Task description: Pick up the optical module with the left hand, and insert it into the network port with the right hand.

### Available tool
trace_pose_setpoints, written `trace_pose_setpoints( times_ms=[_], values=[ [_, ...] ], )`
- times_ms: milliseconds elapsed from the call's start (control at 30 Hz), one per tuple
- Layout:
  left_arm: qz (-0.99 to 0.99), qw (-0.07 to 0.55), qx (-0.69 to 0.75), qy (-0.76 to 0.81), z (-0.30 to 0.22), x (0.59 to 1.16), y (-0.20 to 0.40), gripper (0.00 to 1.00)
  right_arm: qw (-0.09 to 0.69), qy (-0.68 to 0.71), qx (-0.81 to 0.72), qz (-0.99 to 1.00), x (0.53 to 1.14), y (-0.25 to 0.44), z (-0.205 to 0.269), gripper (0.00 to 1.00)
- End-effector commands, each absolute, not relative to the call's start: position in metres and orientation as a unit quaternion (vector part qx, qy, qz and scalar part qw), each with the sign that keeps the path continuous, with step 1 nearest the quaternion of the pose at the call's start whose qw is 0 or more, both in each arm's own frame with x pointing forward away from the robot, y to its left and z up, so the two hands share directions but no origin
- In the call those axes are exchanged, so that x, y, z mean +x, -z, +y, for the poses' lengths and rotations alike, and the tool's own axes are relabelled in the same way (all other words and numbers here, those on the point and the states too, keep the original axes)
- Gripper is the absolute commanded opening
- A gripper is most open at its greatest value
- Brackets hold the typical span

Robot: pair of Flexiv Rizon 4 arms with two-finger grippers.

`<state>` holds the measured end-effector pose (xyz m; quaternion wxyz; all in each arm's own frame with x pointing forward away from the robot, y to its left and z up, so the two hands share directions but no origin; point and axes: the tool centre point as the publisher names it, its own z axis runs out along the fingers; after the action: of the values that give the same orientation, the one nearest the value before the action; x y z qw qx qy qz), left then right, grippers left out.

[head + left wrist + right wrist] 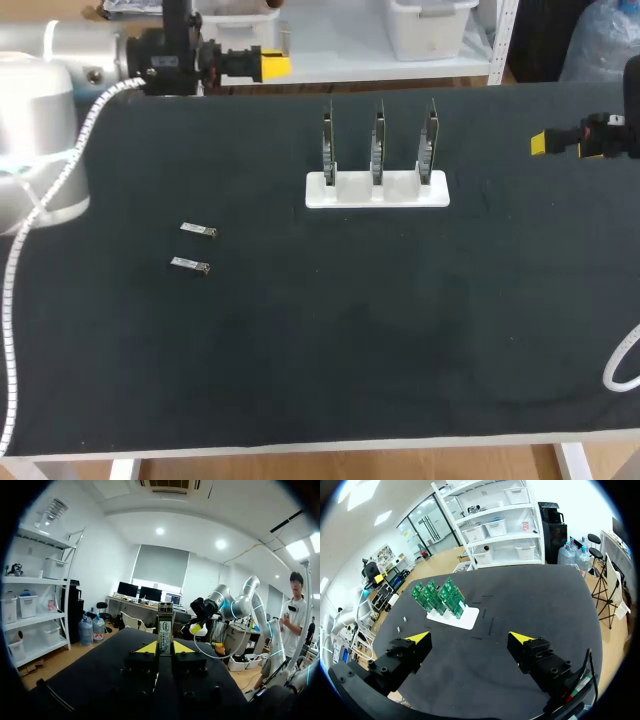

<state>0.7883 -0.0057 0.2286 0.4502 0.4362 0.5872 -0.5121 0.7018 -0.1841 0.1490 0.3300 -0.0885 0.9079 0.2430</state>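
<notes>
Left hand (165, 647) pinching one optical module (165, 624) | right hand (470, 638) spread | two loose modules (198, 231) (189, 265) | three boards (328, 148) (378, 142) (428, 140) | one stand (377, 194)

- Optical module (165, 628): slim metal body with a labelled face, standing upright, clamped between the fingers of the left gripper (165, 650).
- Second module (198, 231) and third module (189, 265): small silver bars lying flat, near each other and roughly parallel.
- Port boards (378, 145): three green cards standing upright side by side in a white stand (377, 192), well apart from the loose modules.

R arm (612, 136) cut off, board ports (378, 150) indistinct
</notes>
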Motion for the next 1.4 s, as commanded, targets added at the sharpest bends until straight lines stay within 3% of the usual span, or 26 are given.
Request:
trace_pose_setpoints(
  times_ms=[33, 667, 1400],
  values=[
    [0.577, 0.444, 0.453, 0.515, -0.017, 0.799, -0.224, 0.0, 0.33, -0.242, -0.088, 0.908, 0.7, -0.15, -0.184, 1.0],
    [0.54, 0.441, 0.507, 0.506, -0.049, 0.809, -0.207, 0.0, 0.33, -0.242, -0.088, 0.908, 0.7, -0.15, -0.184, 1.0],
    [0.556, 0.436, 0.489, 0.511, -0.049, 0.82, -0.199, 0.0, 0.33, -0.242, -0.088, 0.908, 0.7, -0.15, -0.184, 1.0]
  ],
)
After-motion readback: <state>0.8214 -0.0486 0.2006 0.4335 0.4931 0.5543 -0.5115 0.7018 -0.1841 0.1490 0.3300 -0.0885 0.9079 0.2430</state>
